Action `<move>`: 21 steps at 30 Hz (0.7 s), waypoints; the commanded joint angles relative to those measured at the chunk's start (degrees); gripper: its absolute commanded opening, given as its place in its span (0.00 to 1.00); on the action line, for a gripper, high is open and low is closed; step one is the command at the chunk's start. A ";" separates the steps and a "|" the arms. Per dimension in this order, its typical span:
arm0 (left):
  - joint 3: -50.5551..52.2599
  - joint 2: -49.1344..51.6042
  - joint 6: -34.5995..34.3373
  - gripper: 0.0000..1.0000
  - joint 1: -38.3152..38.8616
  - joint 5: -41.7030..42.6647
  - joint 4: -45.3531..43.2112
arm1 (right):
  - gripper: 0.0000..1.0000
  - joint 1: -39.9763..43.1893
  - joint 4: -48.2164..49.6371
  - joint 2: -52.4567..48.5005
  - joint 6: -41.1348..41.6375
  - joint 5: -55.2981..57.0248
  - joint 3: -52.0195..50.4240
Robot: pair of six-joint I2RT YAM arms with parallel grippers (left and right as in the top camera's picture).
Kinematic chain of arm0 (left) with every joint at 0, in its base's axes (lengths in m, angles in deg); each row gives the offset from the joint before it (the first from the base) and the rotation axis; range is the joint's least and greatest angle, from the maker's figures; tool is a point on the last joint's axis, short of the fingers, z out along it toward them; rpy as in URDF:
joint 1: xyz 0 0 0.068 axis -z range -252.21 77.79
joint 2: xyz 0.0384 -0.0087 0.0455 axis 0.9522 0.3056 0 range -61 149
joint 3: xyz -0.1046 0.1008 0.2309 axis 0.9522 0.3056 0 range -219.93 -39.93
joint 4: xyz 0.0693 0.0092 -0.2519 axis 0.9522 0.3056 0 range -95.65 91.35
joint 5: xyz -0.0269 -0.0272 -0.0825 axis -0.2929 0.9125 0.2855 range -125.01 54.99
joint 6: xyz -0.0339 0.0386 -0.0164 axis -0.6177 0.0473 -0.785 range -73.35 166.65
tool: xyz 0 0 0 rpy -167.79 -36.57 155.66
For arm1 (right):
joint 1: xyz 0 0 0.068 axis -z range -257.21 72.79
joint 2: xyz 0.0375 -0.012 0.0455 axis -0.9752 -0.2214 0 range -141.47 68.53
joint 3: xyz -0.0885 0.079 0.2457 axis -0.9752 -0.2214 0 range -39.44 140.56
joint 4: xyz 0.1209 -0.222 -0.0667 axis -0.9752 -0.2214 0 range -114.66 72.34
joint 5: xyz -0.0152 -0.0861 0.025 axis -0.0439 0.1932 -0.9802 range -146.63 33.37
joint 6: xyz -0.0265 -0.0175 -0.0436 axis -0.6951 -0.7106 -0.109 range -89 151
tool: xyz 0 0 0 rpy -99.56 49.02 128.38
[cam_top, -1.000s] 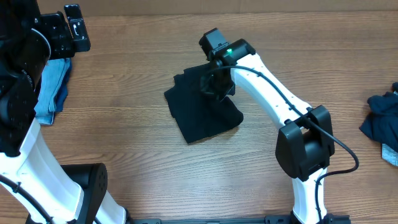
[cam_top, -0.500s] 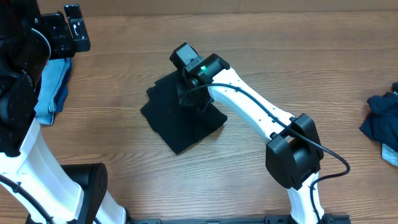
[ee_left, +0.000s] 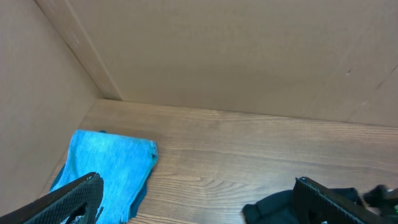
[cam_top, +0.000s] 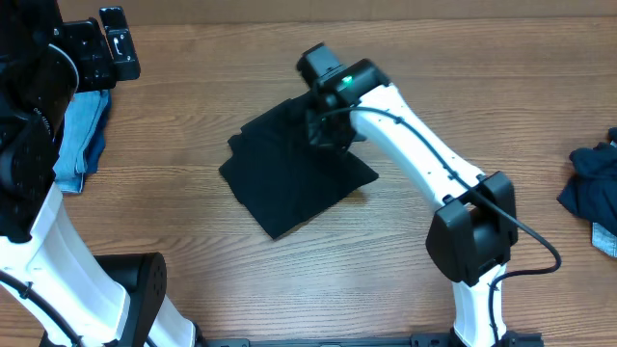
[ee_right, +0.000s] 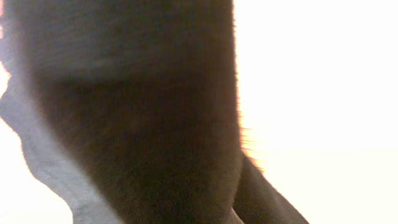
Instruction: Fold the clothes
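Observation:
A black T-shirt (cam_top: 289,178) lies folded into a rough square in the middle of the table. My right gripper (cam_top: 328,133) holds its upper right part above the table, shut on the fabric. In the right wrist view dark cloth (ee_right: 137,112) fills the frame right against the camera and hides the fingers. My left gripper (ee_left: 202,208) hangs at the far left with its jaws wide open and nothing between them. Below it lies a folded light blue garment (ee_left: 112,165), and the T-shirt's edge (ee_left: 273,211) shows at lower right in the left wrist view.
The light blue garment (cam_top: 82,140) sits below the left gripper at the table's left edge. A crumpled dark navy and blue pile (cam_top: 593,188) lies at the right edge. A cardboard wall (ee_left: 217,56) backs the table.
The right gripper dragged the T-shirt left, then moved back right with the fabric. The shirt now lies spread wider to the right. The left arm has not moved.

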 commanded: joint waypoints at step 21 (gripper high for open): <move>0.07 0.13 -0.39 1.00 0.02 -0.72 -0.09 | 0.04 7.08 -10.21 5.95 -0.17 14.03 7.28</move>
